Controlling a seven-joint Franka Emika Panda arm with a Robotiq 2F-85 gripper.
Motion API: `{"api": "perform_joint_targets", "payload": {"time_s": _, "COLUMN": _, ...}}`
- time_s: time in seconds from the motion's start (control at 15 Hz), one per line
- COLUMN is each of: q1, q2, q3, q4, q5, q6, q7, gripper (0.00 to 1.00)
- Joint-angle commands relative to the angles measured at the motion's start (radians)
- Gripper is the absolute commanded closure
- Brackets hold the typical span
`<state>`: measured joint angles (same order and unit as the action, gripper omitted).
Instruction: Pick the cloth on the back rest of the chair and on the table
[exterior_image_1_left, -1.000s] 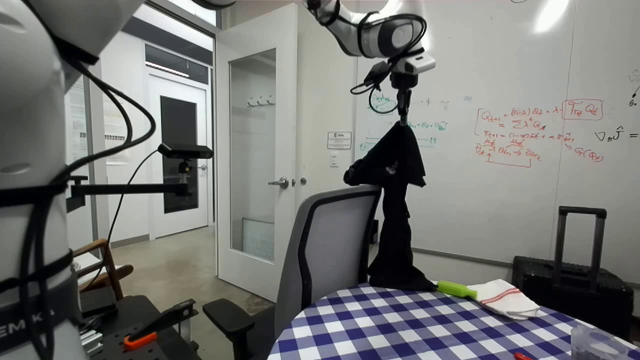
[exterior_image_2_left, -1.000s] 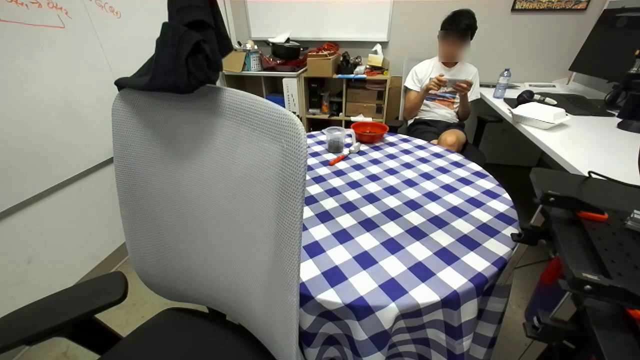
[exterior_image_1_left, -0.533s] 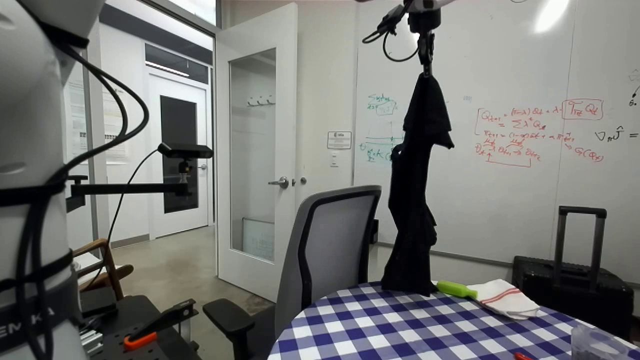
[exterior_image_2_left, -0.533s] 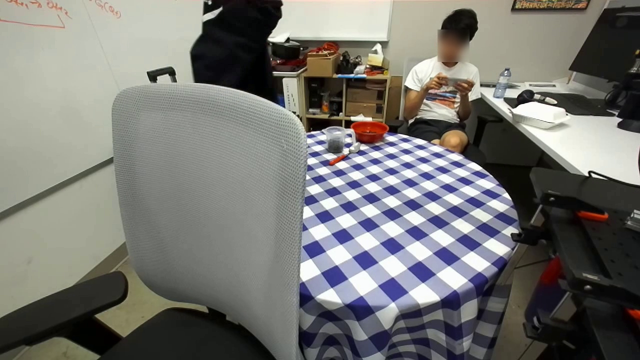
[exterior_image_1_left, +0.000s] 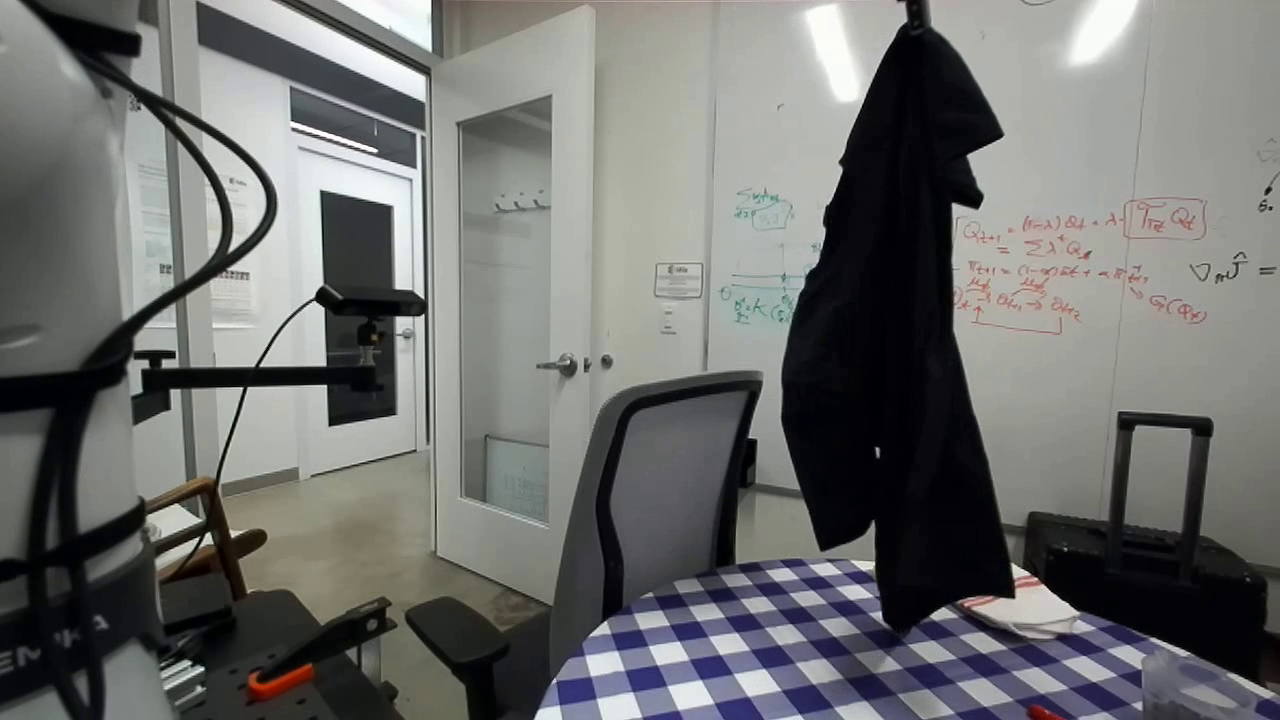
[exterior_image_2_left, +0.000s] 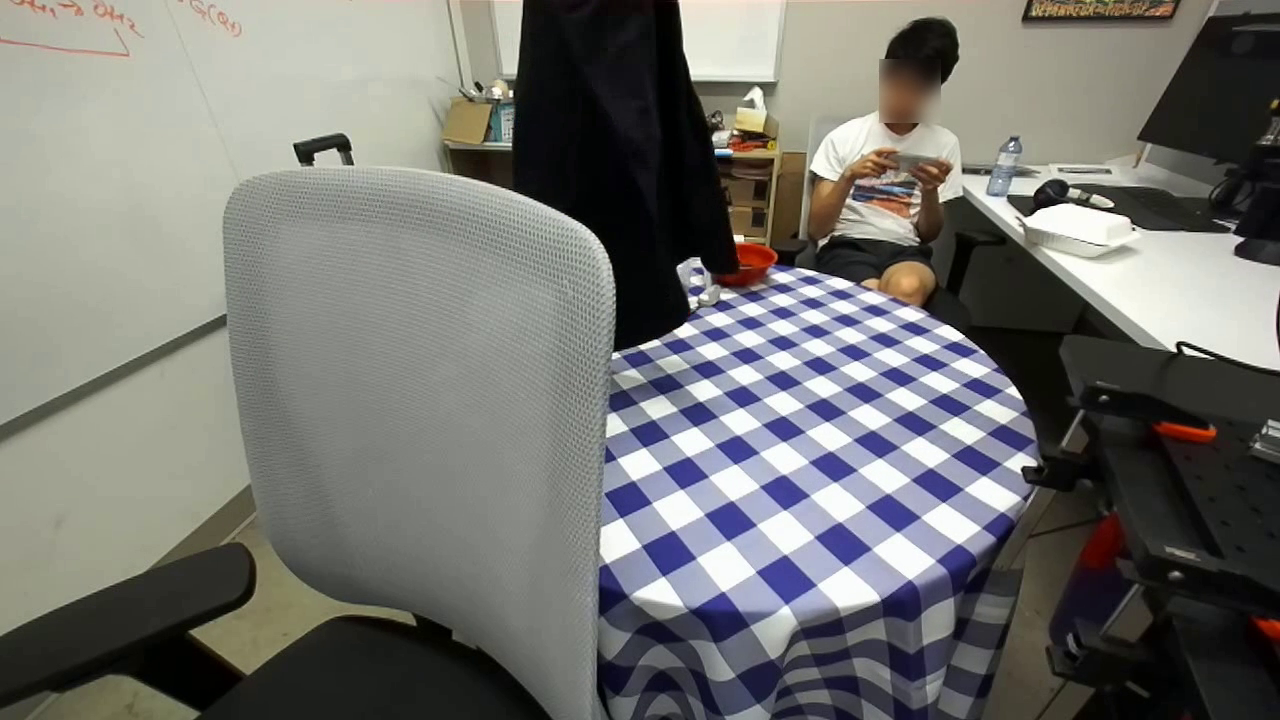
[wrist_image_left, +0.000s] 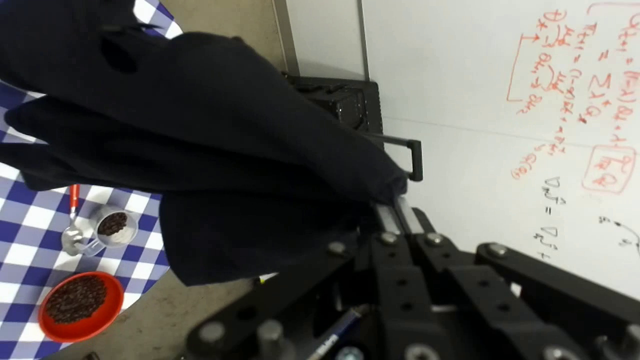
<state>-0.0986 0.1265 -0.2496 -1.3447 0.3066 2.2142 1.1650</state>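
Right of the wrist view's centre, your gripper (wrist_image_left: 397, 215) is pinching the cloth (wrist_image_left: 240, 130), which is stretching to the upper left over the table (wrist_image_left: 20, 260). In an exterior view it's hanging right of centre, apart from the back rest (exterior_image_1_left: 670, 490). Farther off, a suitcase (exterior_image_1_left: 1150, 610) is sitting lower right.

Indoor light is shining bright
Glare is streaking the whiteboard (exterior_image_1_left: 1070, 390) in an exterior view; the cloth (exterior_image_1_left: 880, 330) is showing near-black, folds faint.

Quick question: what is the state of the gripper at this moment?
Gripper: closed, holding the black cloth by its top end.
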Motion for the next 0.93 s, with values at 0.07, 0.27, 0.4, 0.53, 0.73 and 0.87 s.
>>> {"api": "perform_joint_targets", "payload": {"time_s": 0.07, "q1": -0.017, "q2": -0.188, "q3": -0.045, "q4": -0.17, "q5": -0.101, "q6": 0.013, "q7": 0.141, "gripper": 0.99}}
{"api": "perform_joint_targets", "payload": {"time_s": 0.27, "q1": -0.059, "q2": -0.297, "q3": -0.074, "q4": -0.275, "q5": -0.165, "q6": 0.013, "q7": 0.243, "gripper": 0.99}}
{"api": "perform_joint_targets", "payload": {"time_s": 0.4, "q1": -0.099, "q2": -0.371, "q3": -0.089, "q4": -0.349, "q5": -0.2, "q6": 0.01, "q7": 0.304, "gripper": 0.99}}
{"api": "perform_joint_targets", "payload": {"time_s": 0.53, "q1": -0.179, "q2": -0.438, "q3": -0.07, "q4": -0.418, "q5": -0.215, "q6": 0.0, "q7": 0.339, "gripper": 0.99}}
{"api": "perform_joint_targets", "payload": {"time_s": 0.73, "q1": -0.231, "q2": -0.504, "q3": -0.075, "q4": -0.479, "q5": -0.193, "q6": -0.046, "q7": 0.307, "gripper": 0.99}}
{"api": "perform_joint_targets", "payload": {"time_s": 0.87, "q1": -0.241, "q2": -0.54, "q3": -0.086, "q4": -0.499, "q5": -0.178, "q6": -0.132, "q7": 0.23, "gripper": 0.99}}
